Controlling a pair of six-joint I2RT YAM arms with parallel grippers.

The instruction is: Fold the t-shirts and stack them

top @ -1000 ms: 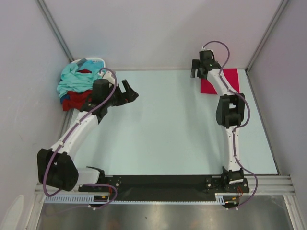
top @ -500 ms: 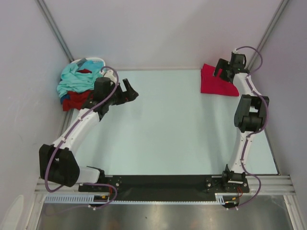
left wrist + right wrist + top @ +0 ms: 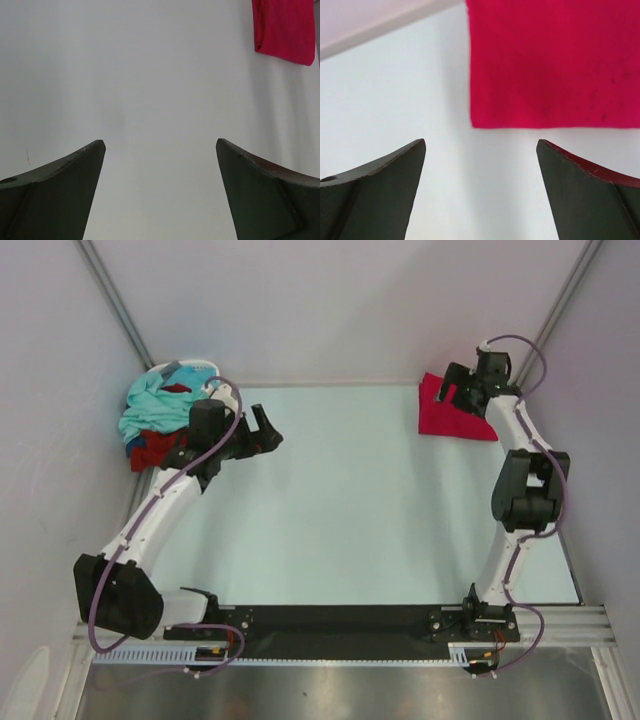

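Crimson-pink folded cloth t-shirt point(image 3: 555, 65) lies just ahead of the released right pincer point(image 3: 480, 145); the crumpled teal-and-maroon t-shirt heap point(image 3: 150, 415) sits behind the released left pincer point(image 3: 271, 429), the nearer one.

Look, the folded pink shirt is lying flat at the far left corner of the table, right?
No. The folded pink shirt lies flat at the far right corner of the table, not the left. The top external view shows it.

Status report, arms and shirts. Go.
Left gripper open, empty. Right gripper open, near folded crimson shirt. Shirt pile far left, unfolded. Nothing blocking.
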